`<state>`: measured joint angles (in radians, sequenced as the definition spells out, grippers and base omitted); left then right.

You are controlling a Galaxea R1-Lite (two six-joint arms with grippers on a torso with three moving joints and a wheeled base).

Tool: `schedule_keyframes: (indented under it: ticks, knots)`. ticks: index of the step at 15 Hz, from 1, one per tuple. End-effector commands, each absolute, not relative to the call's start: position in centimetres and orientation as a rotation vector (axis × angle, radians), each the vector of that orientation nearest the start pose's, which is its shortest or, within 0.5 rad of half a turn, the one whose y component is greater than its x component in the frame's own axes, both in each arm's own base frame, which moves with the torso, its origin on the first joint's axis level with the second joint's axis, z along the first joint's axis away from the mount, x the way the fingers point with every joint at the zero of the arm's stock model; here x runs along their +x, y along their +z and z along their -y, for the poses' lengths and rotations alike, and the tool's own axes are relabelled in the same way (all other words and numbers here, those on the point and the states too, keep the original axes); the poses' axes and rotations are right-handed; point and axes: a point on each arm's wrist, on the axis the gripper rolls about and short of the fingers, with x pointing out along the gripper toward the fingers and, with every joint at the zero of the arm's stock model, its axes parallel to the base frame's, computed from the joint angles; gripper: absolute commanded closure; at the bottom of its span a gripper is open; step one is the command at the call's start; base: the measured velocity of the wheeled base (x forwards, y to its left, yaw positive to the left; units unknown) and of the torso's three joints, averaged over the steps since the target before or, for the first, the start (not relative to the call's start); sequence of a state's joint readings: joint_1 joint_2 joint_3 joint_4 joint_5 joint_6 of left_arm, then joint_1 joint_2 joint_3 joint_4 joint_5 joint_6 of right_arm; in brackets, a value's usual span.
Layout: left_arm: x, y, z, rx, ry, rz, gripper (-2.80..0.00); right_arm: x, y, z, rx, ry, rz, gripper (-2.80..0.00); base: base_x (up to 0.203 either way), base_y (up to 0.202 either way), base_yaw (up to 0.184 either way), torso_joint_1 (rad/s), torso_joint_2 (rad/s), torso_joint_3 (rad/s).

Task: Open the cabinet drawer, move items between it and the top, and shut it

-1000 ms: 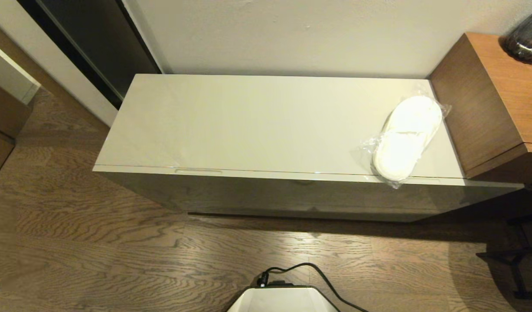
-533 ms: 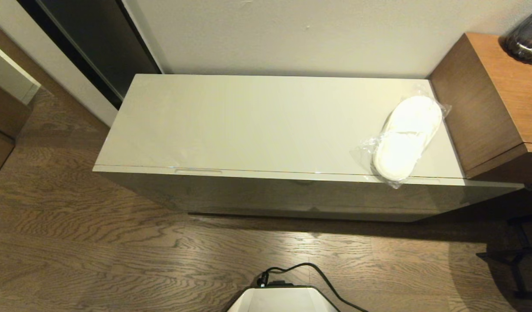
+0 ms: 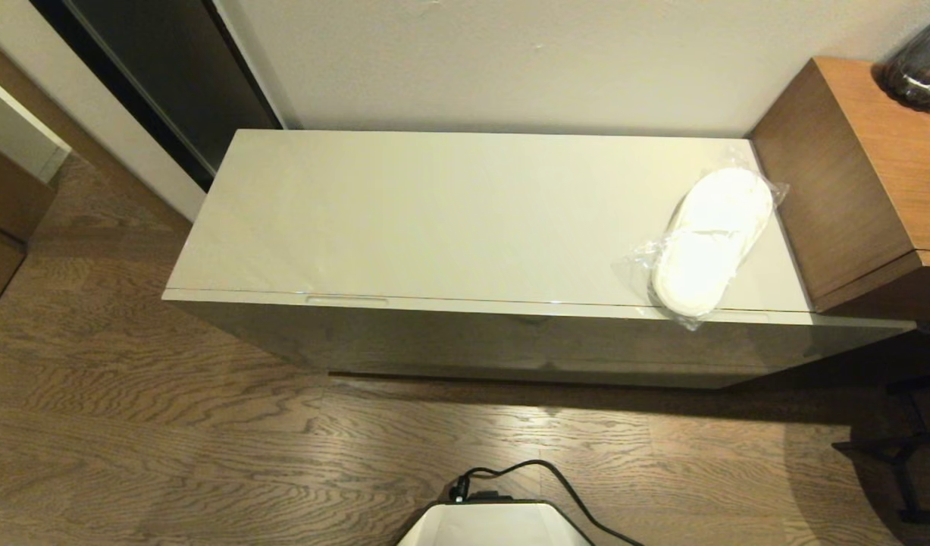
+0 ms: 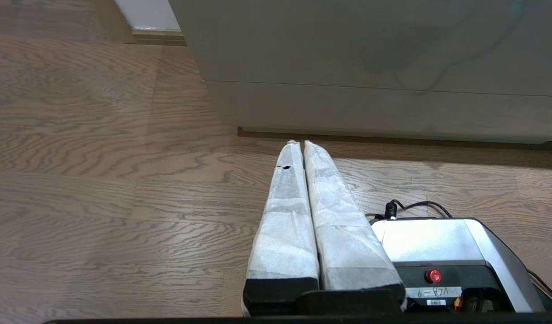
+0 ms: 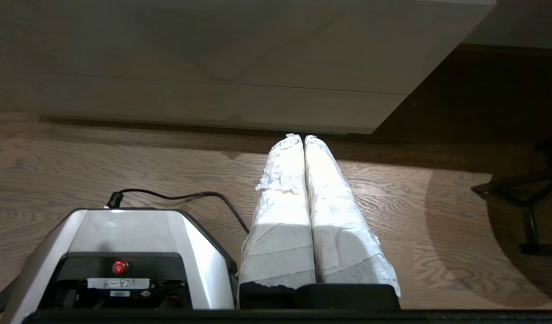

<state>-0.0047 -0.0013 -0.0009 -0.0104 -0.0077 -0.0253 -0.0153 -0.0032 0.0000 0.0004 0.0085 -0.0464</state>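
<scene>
One white slipper pair in a clear plastic bag (image 3: 711, 239) lies at the right end of the glossy cream cabinet top (image 3: 449, 216), its near end overhanging the front edge. The drawer front (image 3: 510, 345) is closed. The tape roll, the flat packet and the second slipper pair are out of view. Neither arm shows in the head view. My left gripper (image 4: 299, 144) hangs low over the floor before the cabinet's left part, shut and empty. My right gripper (image 5: 301, 137) hangs low before the cabinet's right end, also shut and empty.
A brown wooden unit (image 3: 859, 174) stands against the cabinet's right end with a dark glass vessel (image 3: 919, 68) on it. My base (image 3: 495, 523) and its black cable (image 3: 555, 474) sit on the wooden floor. A dark metal stand (image 3: 912, 455) is at the far right.
</scene>
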Motion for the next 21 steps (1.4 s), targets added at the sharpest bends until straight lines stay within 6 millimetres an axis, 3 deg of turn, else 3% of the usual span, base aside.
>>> schedule_keyframes:
  ticks: [1,21]
  knots:
    - [-2.28,7.66,0.00,-0.025,-0.014,0.011,0.00,-2.28,7.49,-0.05,-0.040,-0.008,-0.002,0.00,0.000,0.000,0.000,0.000,0.00,0.000]
    - [-2.29,7.68,0.00,-0.026,-0.014,0.011,0.00,-2.29,7.58,-0.05,-0.009,-0.009,0.005,0.00,0.000,0.000,0.000,0.000,0.00,0.000]
